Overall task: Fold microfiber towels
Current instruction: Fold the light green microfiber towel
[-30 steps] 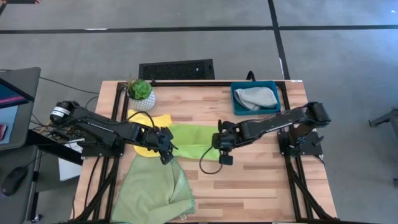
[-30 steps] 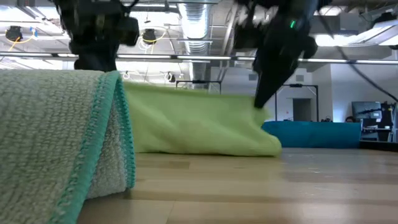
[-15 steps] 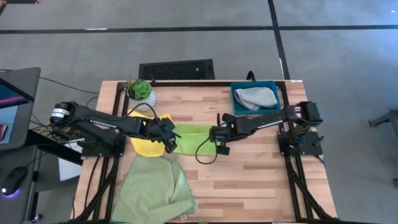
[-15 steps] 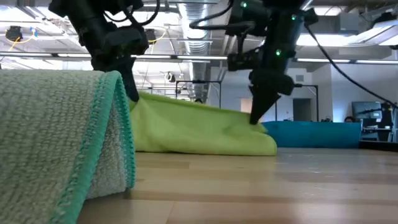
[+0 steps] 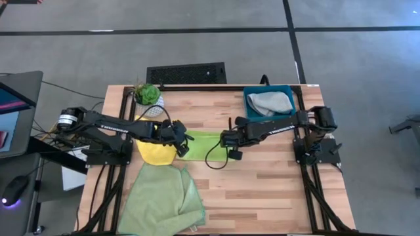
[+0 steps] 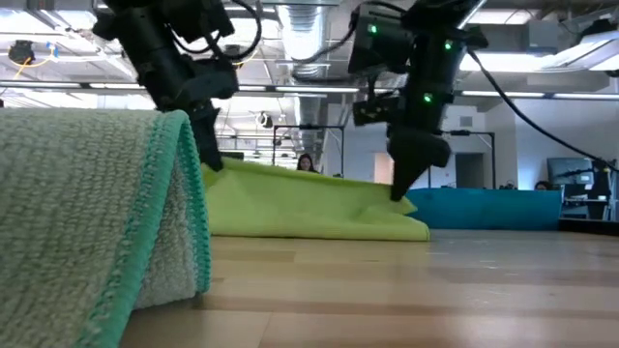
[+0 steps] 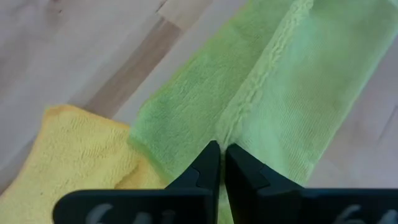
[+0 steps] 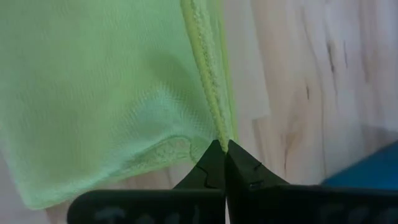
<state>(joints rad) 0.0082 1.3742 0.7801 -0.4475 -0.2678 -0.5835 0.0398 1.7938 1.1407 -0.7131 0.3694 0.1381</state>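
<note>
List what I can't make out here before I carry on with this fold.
- Lime towel: high view, both ends hidden under the left tool and right tool.
- Pale green towel: cut off by the frame's bottom edge.
- Grey towel: its folds are too small to judge.

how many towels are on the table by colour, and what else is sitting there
Lime green towel: 1
Yellow towel: 1
Pale green towel: 1
Grey towel, in the tray: 1
Teal tray: 1
Potted plant: 1
Total: 6 things, 4 of them towels
</note>
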